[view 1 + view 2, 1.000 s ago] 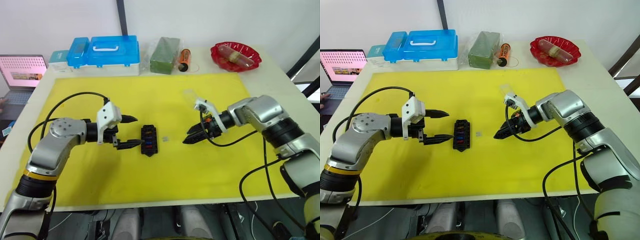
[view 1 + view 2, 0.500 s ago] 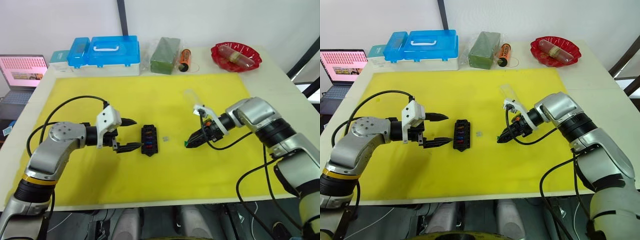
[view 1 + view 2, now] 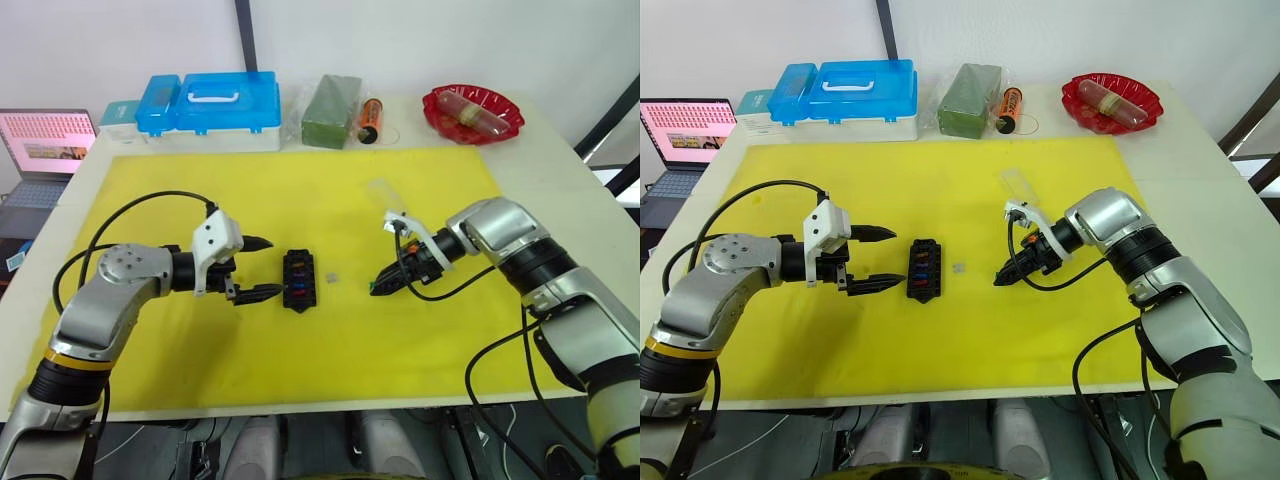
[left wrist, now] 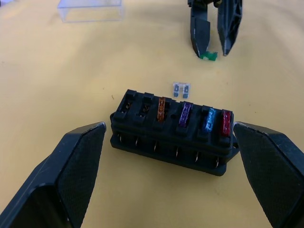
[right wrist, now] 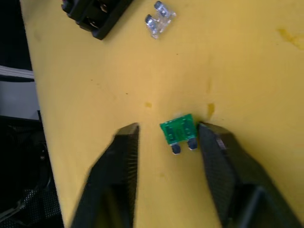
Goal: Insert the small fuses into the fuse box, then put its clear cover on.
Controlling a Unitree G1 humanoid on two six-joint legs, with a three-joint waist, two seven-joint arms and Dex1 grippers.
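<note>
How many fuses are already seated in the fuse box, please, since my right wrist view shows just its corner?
Observer: Four. The orange fuse, purple fuse, blue fuse and red fuse sit in the fuse box; the two slots beside the orange one are empty.
Operator: Thank you. Where is the clear cover?
Observer: The clear cover lies on the yellow mat, farther from the robot than the right gripper, apart from the box.
Operator: And the left gripper?
Observer: The left gripper is open beside the fuse box, not touching it.
</note>
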